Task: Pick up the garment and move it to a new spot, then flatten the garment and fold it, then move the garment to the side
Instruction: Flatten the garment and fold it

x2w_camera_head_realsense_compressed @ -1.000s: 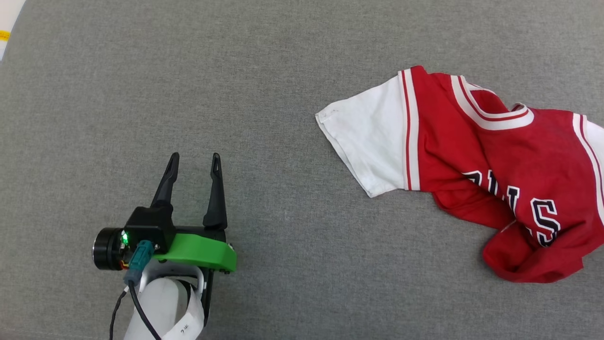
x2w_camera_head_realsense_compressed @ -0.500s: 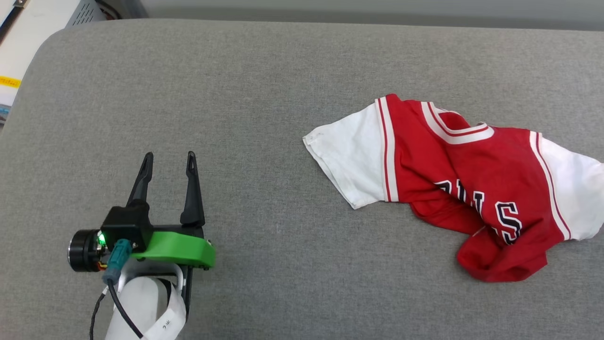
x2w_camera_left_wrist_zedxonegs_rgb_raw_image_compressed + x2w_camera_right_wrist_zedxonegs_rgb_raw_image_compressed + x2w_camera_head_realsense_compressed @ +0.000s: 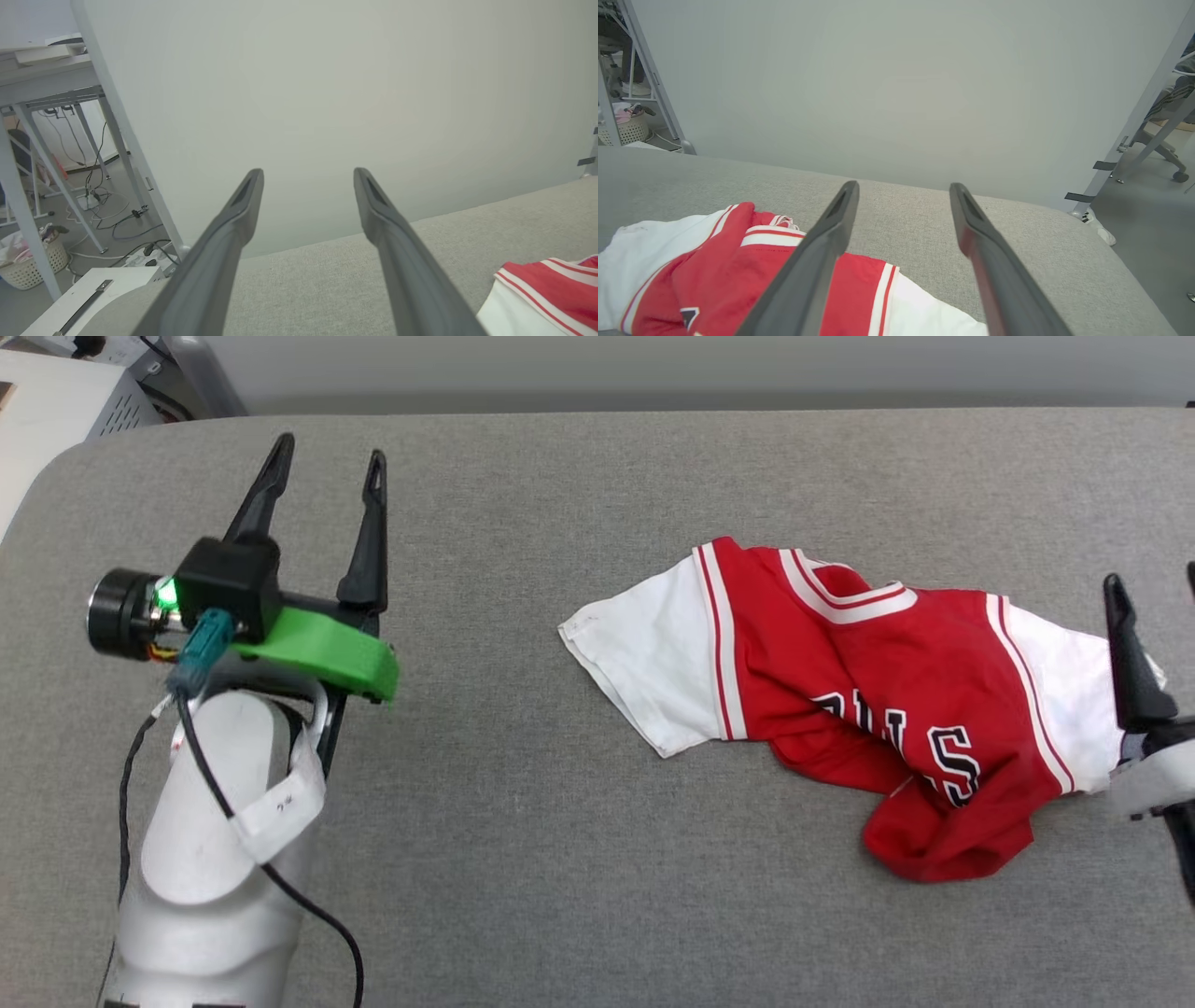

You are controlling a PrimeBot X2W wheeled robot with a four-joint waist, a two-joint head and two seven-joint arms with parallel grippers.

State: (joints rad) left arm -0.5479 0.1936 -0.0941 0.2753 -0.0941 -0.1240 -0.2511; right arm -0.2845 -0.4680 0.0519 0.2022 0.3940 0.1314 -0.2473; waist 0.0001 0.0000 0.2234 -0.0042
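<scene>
Though garment [image 3: 887,672] creased, final "S" legible; left pincer [image 3: 330,448], right pincer [image 3: 903,186] wide, empty

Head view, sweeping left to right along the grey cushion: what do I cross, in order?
In order: left hand, open → bare grey cushion → garment, crumpled → right hand at the edge.
</scene>
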